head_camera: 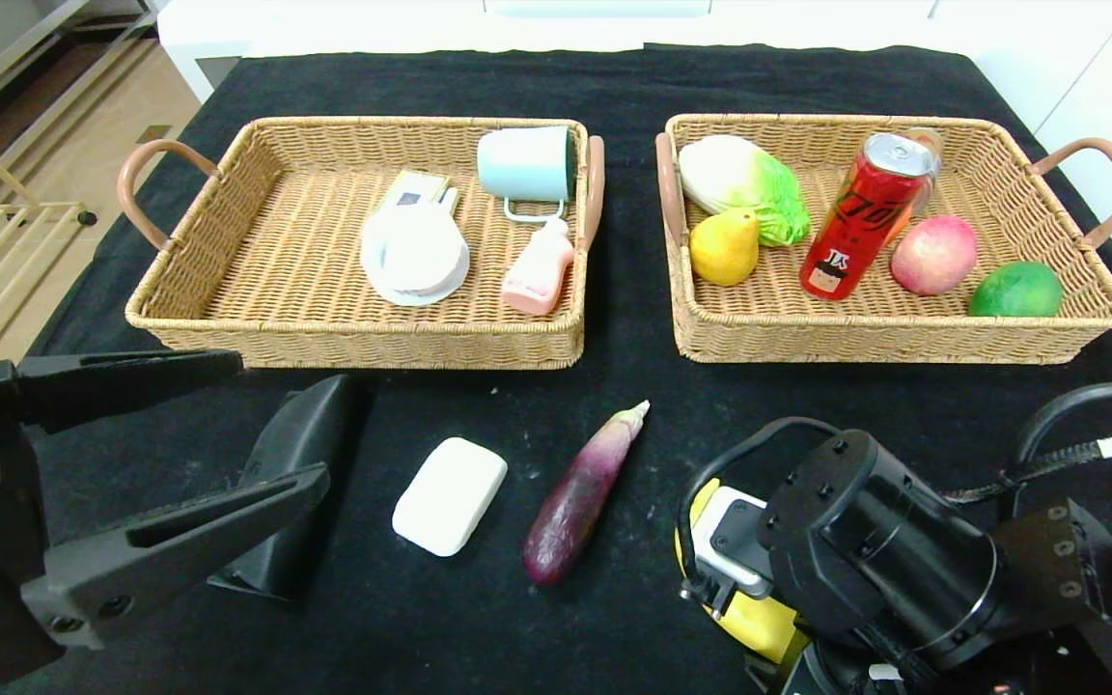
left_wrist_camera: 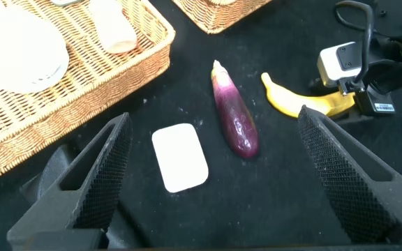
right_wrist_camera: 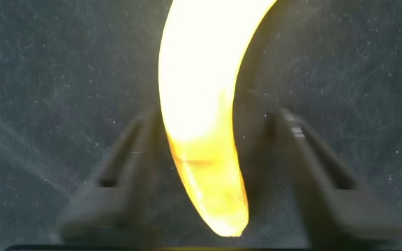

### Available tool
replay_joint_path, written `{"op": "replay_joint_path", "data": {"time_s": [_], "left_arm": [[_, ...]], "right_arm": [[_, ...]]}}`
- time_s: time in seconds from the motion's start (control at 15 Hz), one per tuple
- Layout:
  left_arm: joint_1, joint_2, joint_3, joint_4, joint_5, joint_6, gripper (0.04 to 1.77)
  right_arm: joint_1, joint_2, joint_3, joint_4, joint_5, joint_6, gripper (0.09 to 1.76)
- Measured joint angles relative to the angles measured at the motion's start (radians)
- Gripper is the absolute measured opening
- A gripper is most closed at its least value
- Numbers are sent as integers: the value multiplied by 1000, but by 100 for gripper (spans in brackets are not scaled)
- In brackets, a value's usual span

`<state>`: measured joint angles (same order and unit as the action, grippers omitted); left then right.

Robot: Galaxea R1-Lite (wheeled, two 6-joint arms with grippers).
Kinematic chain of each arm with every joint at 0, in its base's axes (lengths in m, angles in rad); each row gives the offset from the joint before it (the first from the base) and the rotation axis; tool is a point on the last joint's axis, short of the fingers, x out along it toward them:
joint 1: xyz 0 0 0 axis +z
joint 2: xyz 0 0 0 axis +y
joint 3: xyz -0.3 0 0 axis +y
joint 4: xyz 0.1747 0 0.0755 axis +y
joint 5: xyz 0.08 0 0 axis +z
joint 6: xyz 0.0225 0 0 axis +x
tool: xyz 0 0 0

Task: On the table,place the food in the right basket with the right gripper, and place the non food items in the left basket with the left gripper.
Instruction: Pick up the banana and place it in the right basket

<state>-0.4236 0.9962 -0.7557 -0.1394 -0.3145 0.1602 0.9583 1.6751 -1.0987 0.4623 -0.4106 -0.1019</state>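
Right gripper (right_wrist_camera: 208, 174) straddles the banana (right_wrist_camera: 201, 104) near the eggplant (head_camera: 583, 492), jaws apart, for basket (head_camera: 903, 333) transfer; left gripper (head_camera: 228, 434) idles agape.

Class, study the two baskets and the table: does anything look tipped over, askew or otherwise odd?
Yes. In the left basket the pale blue mug lies on its side. In the right basket the red can leans tilted instead of standing upright.

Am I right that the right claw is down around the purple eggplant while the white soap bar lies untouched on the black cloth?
Not quite: the right claw is down around the banana, as the right wrist view shows. The purple eggplant lies free beside the white soap bar, which is untouched on the black cloth.
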Motion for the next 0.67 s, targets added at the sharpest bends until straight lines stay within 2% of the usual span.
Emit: {"op": "replay_joint_path", "data": {"time_s": [0.27, 0.67], "left_arm": [[0, -1, 1, 0, -1, 0, 172], [0, -1, 1, 1, -1, 1, 172]], "right_arm": [[0, 1, -3, 0, 1, 0, 67], [1, 1, 3, 1, 2, 13, 64]]}}
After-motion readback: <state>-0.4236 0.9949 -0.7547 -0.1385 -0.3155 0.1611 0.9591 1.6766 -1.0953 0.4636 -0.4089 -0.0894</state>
